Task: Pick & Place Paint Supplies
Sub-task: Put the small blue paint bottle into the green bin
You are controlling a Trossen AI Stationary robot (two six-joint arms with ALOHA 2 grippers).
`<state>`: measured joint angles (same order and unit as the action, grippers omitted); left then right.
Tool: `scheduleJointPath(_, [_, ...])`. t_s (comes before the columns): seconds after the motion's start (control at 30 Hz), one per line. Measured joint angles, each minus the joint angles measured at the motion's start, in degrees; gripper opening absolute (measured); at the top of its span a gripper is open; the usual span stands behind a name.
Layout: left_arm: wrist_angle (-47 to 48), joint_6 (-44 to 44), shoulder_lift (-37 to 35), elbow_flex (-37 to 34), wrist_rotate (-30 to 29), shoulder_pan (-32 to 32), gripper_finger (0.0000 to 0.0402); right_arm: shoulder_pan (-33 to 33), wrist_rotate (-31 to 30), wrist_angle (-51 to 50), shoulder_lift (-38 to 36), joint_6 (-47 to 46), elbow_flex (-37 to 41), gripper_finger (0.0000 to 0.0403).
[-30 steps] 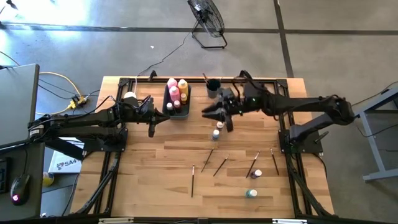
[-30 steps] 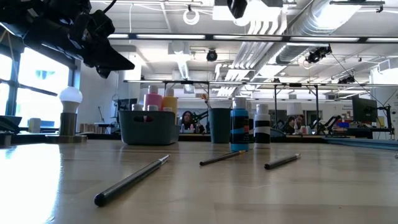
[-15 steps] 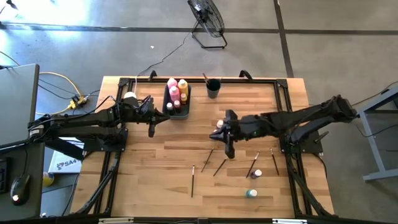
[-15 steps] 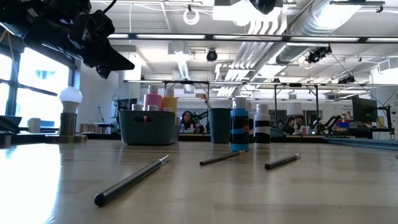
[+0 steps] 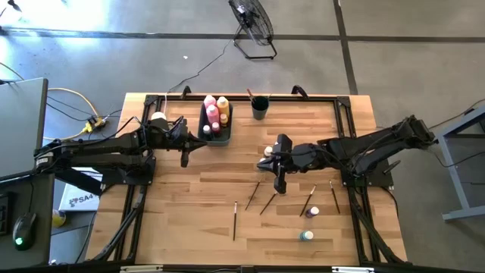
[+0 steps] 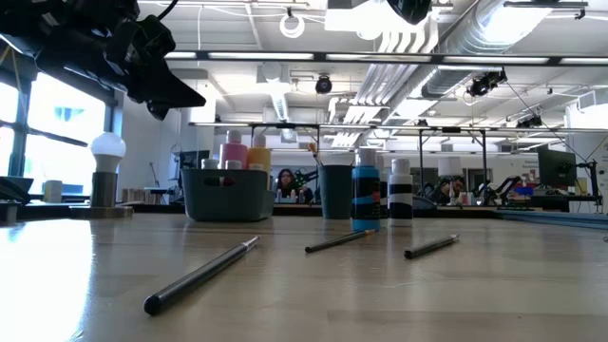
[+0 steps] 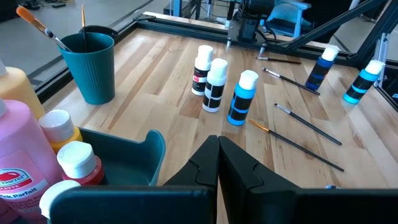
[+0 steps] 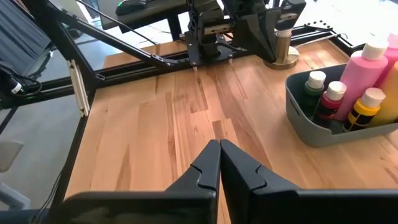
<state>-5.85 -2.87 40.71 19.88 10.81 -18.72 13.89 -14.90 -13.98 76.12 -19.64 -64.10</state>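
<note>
Bench (image 5: 189, 205) time, going from the left side across. Left end effector (image 5: 183, 161) is parked just in front of the grey bin (image 5: 215, 125) with its fingers pressed together, nothing in them. That white knob on a tan base (image 5: 158, 119) sits behind the arm near the back-left corner. The bin holds the tall pink squeeze bottle (image 5: 210, 105) and the yellow one (image 5: 223, 104), plus a few small white-capped bottles (image 8: 336, 93) tucked in front of them. A bit further right at the back edge is the teal cup (image 5: 260, 107) with a brush (image 7: 38, 23) poking out of it.

Mid-bench there's a little cluster of three small bottles (image 7: 219, 85) — two with dark labels and a blue one, all upright. Right end effector (image 5: 280, 185) hovers right next to that cluster, on its front side, fingers shut on empty air. Loose paintbrushes (image 5: 268, 202) are scattered flat on the wood in front of it, another brush (image 5: 235, 220) lying further left of those. Two more small bottles — one near the brushes (image 5: 314, 211), a teal one (image 5: 305, 236) closer to the front edge — are still out on the bench.
</note>
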Motion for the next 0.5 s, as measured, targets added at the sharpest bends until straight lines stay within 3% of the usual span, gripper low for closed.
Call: scheduleJointPath(0.5, [-0.4,0.0,0.0,0.0,0.0,0.0,0.0003,0.4,-0.4,0.0,0.0,4.5,0.0,0.0003])
